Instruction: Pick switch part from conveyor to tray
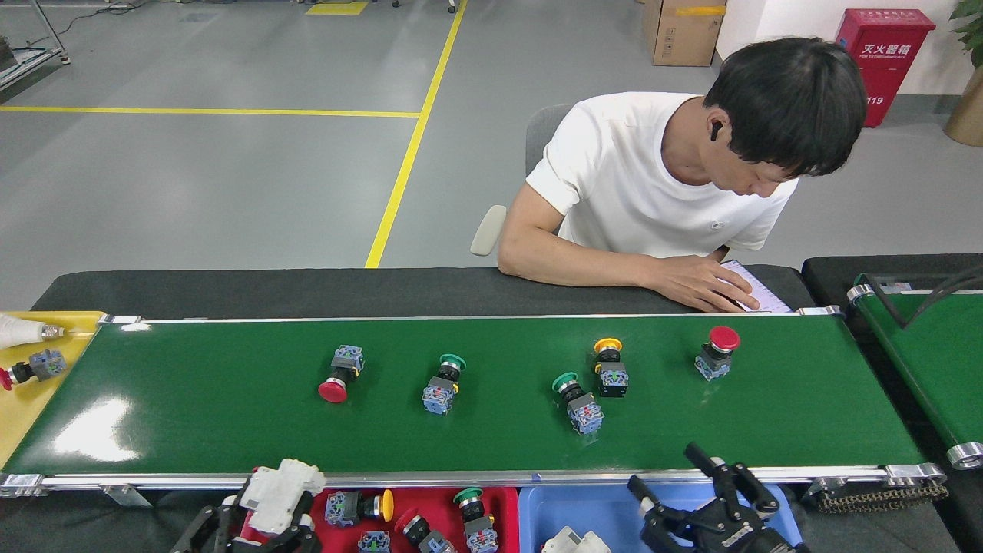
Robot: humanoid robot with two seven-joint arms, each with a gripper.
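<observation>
My right gripper (703,491) hangs fingers apart above the blue tray (614,513). My left gripper (273,503) clamps a white switch part (280,485) over the red tray (430,507).

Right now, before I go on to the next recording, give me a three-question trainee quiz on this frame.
1. How many switch parts lie on the conveyor?
2. True or false: the left gripper is empty.
3. Which tray holds the white part near the right gripper? A red tray, B blue tray, C yellow tray.

Key
1. Five: red-capped, green-capped, green-capped, yellow-capped, red-capped.
2. False: it holds a white switch part.
3. B.
</observation>
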